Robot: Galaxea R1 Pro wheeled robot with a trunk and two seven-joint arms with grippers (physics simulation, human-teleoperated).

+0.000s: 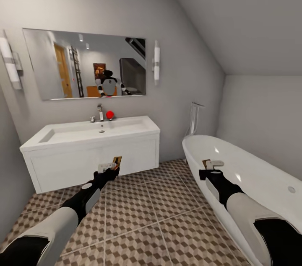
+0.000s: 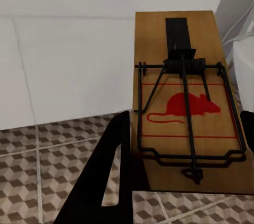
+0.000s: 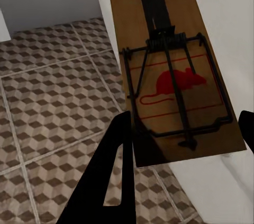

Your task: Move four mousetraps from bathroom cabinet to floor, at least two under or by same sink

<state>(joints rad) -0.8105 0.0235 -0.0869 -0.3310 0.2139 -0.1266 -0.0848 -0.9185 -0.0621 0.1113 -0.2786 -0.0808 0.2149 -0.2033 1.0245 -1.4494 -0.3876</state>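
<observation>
My left gripper (image 1: 110, 169) is shut on a mousetrap (image 1: 114, 163), held above the bathroom floor (image 1: 138, 215) just in front of the white vanity under the sink (image 1: 92, 132). The left wrist view shows that mousetrap (image 2: 182, 102) closely: wooden base, black wire spring, red mouse print, with one black finger (image 2: 108, 176) along its edge. Over by the bathtub rim, my right gripper (image 1: 209, 170) is shut on a second mousetrap (image 1: 213, 164). In the right wrist view this mousetrap (image 3: 172, 75) hangs over the tiles and tub edge.
A white oval bathtub (image 1: 251, 182) fills the right side, close to my right arm. The vanity (image 1: 88, 161) stands against the back wall under a mirror (image 1: 84, 63). A chrome tap (image 1: 100, 113) and a small red object (image 1: 110, 114) sit on the basin. Open tiled floor lies between vanity and tub.
</observation>
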